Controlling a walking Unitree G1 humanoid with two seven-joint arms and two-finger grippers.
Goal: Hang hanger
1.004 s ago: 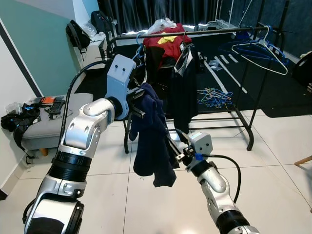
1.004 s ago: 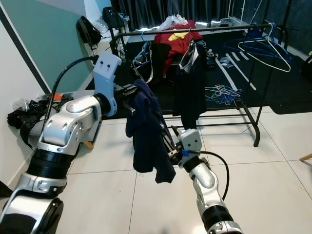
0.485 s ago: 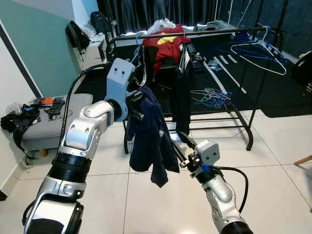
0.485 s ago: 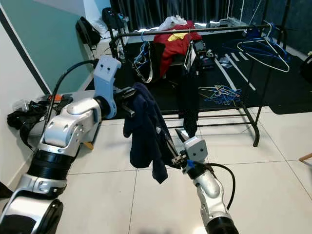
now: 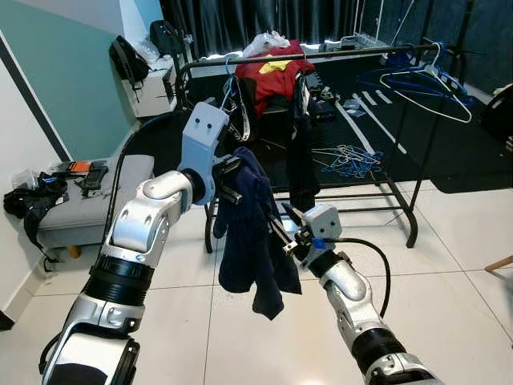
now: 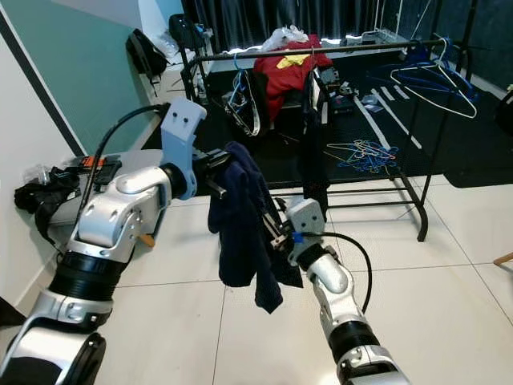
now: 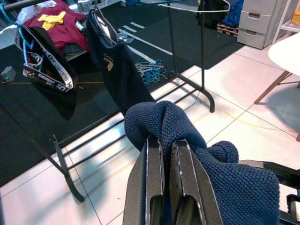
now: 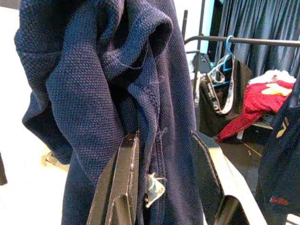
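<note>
Basically, a black clothes rack (image 5: 417,192) stood on a dark rug (image 5: 473,152) across the white tiled floor (image 5: 457,273), with dark curtains (image 5: 264,20) behind it. On its rail hung a long black garment (image 5: 301,152), a black garment with a white-lettered waistband (image 6: 244,100) on a blue hanger, and a light blue hanger (image 5: 425,80) toward the robot's right. Red clothing (image 5: 272,68) was heaped behind the rail, and a tangle of coloured hangers (image 5: 353,160) lay on the rug under it. A grey bench (image 5: 80,208) with clutter sat by the teal wall on the robot's left.

The navy knit garment (image 5: 252,233) hung in the air in front of the rack, well short of the rail, draped down between both arms. The hanger itself could not be made out under the fabric.

Left hand (image 7: 164,154) was up at the top of the garment, fingers (image 7: 152,164) pressed nearly together with the bunched knit top clamped between them.

Right hand (image 8: 161,159) was lower, just beside the garment's middle on the robot's right side. Its fingers (image 8: 124,173) stood moderately apart with folds of the knit hanging between them; a small white tag (image 8: 153,185) showed in the gap. Could not tell if they actually pinched the cloth.
</note>
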